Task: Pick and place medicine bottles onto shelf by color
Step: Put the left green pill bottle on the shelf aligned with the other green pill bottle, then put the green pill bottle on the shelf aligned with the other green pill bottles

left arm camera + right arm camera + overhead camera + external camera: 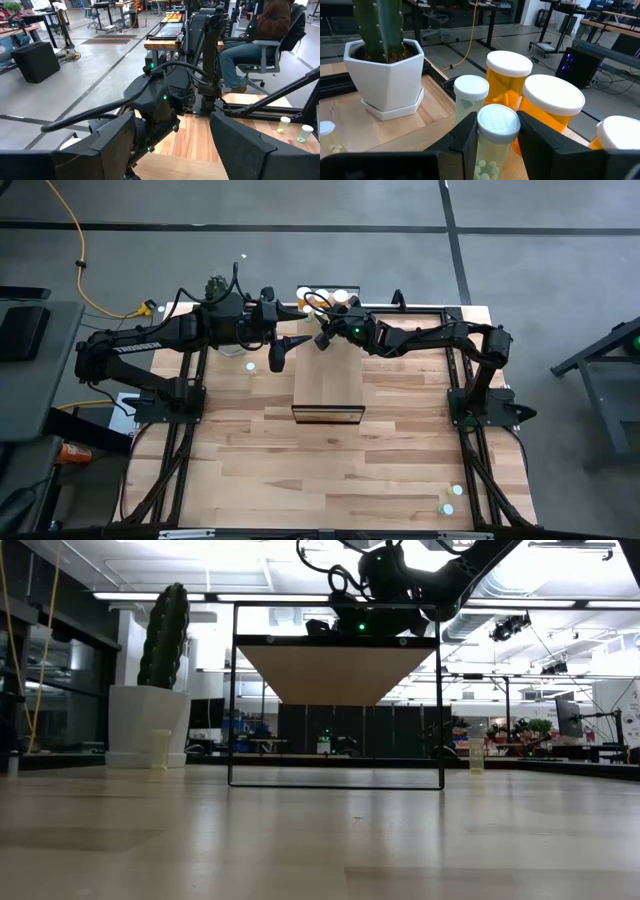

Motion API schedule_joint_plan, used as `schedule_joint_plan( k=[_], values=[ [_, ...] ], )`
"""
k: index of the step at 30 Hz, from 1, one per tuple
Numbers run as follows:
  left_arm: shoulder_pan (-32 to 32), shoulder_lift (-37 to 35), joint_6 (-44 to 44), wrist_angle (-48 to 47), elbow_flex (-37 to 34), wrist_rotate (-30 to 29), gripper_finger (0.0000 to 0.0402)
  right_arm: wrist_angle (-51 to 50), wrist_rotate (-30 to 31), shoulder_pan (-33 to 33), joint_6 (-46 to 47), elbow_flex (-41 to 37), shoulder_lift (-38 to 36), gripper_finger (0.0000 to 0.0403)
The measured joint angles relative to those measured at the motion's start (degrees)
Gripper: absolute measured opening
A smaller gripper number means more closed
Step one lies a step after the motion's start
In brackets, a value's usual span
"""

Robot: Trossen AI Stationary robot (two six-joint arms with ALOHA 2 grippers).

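Medicine bottles (520,100) are clustered at the far end of the shelf (328,380), where the right gripper (496,137) is closed around a pale bottle (494,145) with a white ribbed cap. This bottle is held upright, long axis vertical, cap up, with white pills visible through its wall. Just behind it stand another pale bottle (471,102) and two orange bottles (547,117), all upright; a further white cap (618,132) is seen at the edge.

A light plank tabletop (300,470) carries the shelf, whose long axis runs from the near edge toward the far one. Beyond it a grey floor and an open room with desks are seen, and a person seated on a chair (260,35) is shown in the left wrist view.

The left gripper (172,145) is held wide apart and empty, just left of the shelf's far end. Only the right wrist view shows the grip; the white cactus pot (387,75) is also seen there. Loose pale bottles (476,752) standing on the table are shown by the low view.
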Motion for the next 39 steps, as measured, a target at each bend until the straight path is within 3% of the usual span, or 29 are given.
schedule_joint_plan(
  k=[20,31,39],
  values=[
    [0.0,0.0,0.0,0.0,0.0,0.0,0.0250,0.5,0.0,0.0,-0.5,-0.1,0.0,0.0114],
    [0.0,0.0,0.0,0.0,0.0,0.0,0.0250,-0.6,0.0,0.0,-0.9,-0.2,0.2,0.0221],
    [0.0,0.0,0.0,0.3,0.0,0.0,0.0250,-0.8,0.6,0.2,-2.6,-0.2,0.2,0.0236]
  ],
)
